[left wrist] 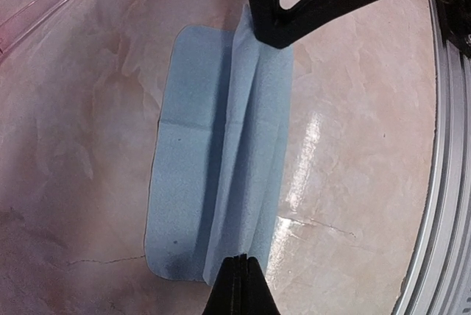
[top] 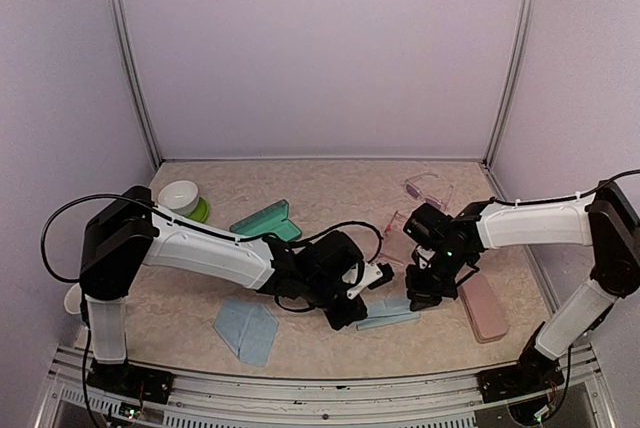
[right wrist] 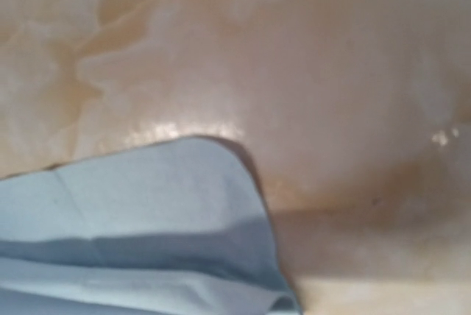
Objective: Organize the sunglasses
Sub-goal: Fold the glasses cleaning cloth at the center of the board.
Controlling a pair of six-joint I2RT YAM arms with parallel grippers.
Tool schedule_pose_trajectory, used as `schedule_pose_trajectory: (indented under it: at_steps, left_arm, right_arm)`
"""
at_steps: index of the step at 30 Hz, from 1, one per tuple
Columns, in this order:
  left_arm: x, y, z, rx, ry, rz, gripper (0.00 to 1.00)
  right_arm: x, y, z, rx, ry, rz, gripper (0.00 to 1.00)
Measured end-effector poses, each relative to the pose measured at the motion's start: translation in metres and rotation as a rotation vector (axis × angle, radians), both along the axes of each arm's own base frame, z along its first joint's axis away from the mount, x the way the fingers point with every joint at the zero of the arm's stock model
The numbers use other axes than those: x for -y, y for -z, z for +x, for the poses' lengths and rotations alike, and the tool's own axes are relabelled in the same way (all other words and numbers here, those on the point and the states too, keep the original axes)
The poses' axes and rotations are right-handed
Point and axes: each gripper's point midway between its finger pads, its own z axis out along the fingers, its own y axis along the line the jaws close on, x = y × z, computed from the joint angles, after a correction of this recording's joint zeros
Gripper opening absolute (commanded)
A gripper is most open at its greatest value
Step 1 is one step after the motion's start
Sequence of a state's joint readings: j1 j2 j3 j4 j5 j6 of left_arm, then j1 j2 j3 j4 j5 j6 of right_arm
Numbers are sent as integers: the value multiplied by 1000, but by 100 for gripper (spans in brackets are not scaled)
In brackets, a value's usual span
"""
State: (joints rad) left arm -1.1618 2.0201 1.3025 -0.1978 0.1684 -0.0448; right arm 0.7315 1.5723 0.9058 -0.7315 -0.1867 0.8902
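The light-blue cloth [left wrist: 221, 160] is a thin matte rectangle with rounded corners and faint fold creases. It lies on the glossy, beige-veined marble-look table [top: 330, 193] and is pushed up into a long ridge down its middle. The left gripper [left wrist: 239, 282] is closed, its black fingertips pressed together on the near end of that ridge, only their points showing at the picture's edge. The right gripper [left wrist: 271, 34], a black V narrowing to a closed tip, sits on the far end of the ridge and seems to pinch it too. The right wrist view is blurred and shows no fingers, only a lifted, curling cloth corner with its shadow beneath. The clear-framed sunglasses [top: 428, 190], pale with purplish lenses, lie apart towards the back right of the table. The pink-red sunglasses [top: 397, 228], thin and translucent, lie just behind the right wrist, which partly covers them. One curved arm of that pair crosses the corner of the left wrist view, cut off by the frame. A smooth pink oblong case [top: 484, 310] lies beside the right arm. A teal case [top: 268, 220] sits behind the left forearm, its shape hard to read. A second cloth [top: 247, 329], loosely folded, lies near the front rail.
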Motion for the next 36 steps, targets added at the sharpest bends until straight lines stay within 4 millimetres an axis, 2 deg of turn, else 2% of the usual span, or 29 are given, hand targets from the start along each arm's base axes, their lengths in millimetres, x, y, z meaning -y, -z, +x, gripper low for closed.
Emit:
schedule_pose_trajectory:
  at_steps: [10, 22, 29, 34, 36]
  left_arm:
    - [-1, 9, 5, -24, -19, 15, 0]
    - [-1, 14, 13, -43, -40, 25, 0]
    - [-2, 13, 15, -57, -47, 30, 0]
    - [-4, 16, 17, -71, -53, 41, 0]
    - [-4, 17, 18, -74, -56, 43, 0]
  right_arm:
    - [-1, 4, 4, -9, -9, -7, 0]
    - [3, 6, 8, -11, -5, -9, 11]
    - [2, 3, 15, 2, 2, -8, 21]
    - [4, 2, 19, 15, 10, -12, 42]
    - [4, -1, 22, 29, 18, -10, 43]
